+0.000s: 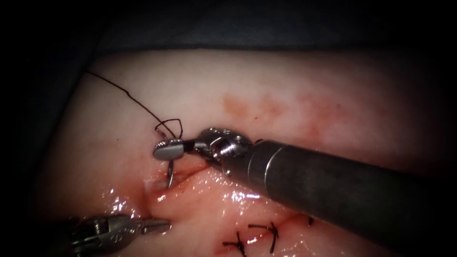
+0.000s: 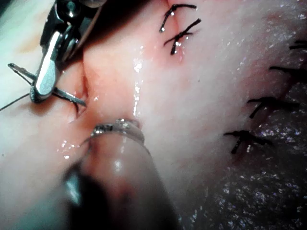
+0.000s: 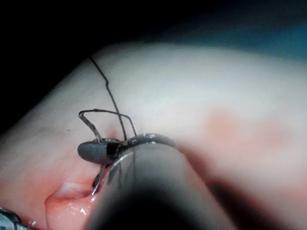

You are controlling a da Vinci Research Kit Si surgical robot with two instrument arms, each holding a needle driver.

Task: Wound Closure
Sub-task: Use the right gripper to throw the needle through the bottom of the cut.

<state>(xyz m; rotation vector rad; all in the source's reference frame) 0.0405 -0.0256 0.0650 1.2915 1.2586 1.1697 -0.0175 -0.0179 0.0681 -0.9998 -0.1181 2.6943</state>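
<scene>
Checking the left wrist view, I see finished black stitches [image 2: 180, 36]; my right tool [image 1: 169, 151] pinches the curved steel needle [image 1: 170, 175] mid-curve, tip in the pink tissue [image 1: 285, 95] at the cut's left edge. My left tool [image 1: 154, 226], lower left, holds nothing, its jaws pressed together.

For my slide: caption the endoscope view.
Right pincer grips needle entering tissue at the cut; left pincer holds nothing.

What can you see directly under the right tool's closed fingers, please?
Under the right tool, whose fingers grip the needle, the needle runs down into the tissue at the cut. Its tip is buried and hidden. Thread loops above. The left tool holds nothing.
</scene>
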